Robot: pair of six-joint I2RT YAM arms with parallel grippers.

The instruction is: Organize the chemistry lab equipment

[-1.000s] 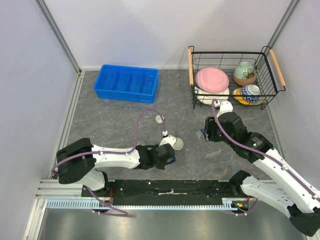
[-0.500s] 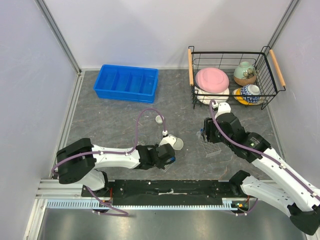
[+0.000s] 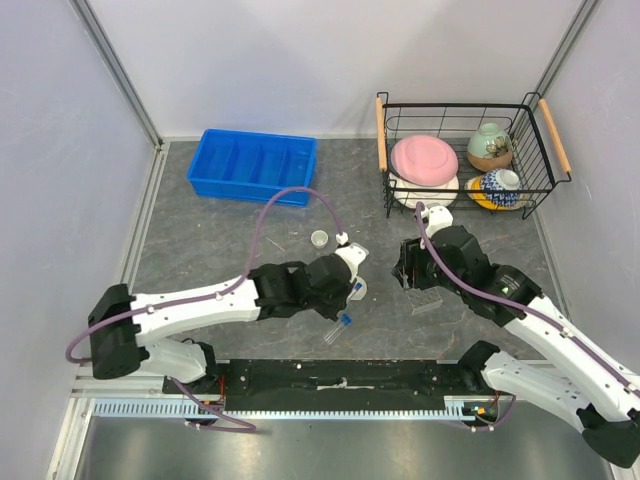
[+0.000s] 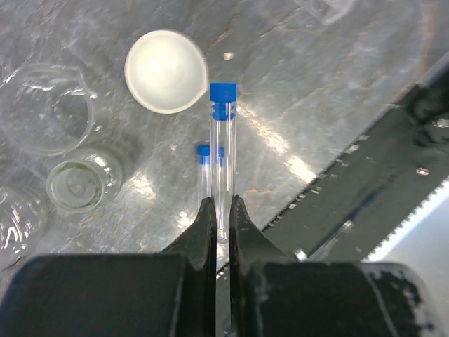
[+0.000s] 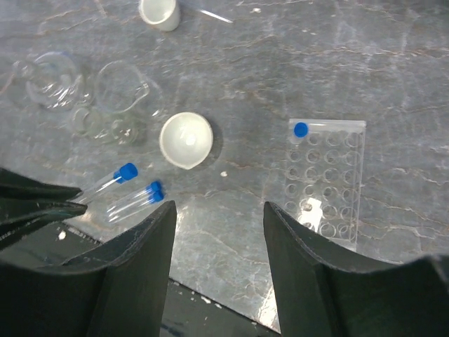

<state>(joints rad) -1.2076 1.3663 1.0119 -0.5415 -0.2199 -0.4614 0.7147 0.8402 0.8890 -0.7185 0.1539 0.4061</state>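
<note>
My left gripper (image 4: pixel 223 210) is shut on the lower end of a clear blue-capped tube (image 4: pixel 223 151), held above the table; in the top view it (image 3: pixel 348 290) is at the table's middle front. Another blue-capped tube (image 4: pixel 203 172) lies on the table under it, also seen as (image 3: pixel 338 328). A white round dish (image 4: pixel 166 70), a glass beaker (image 4: pixel 52 116) and a small flask (image 4: pixel 77 186) sit to the left. My right gripper (image 5: pixel 219 210) hangs open and empty over bare table. The clear rack (image 5: pixel 326 179) lies to its right with one capped tube (image 5: pixel 301 129) in a corner hole.
A blue divided bin (image 3: pixel 254 165) stands at the back left. A wire basket (image 3: pixel 530 110) at the back right holds a pink plate (image 3: pixel 424 158) and patterned bowls. A small white cup (image 3: pixel 319 239) sits mid-table. A black rail (image 3: pixel 330 378) runs along the near edge.
My left gripper closed on the tube and rose with it, moving up and right from the near edge. The right arm shifted slightly left.
</note>
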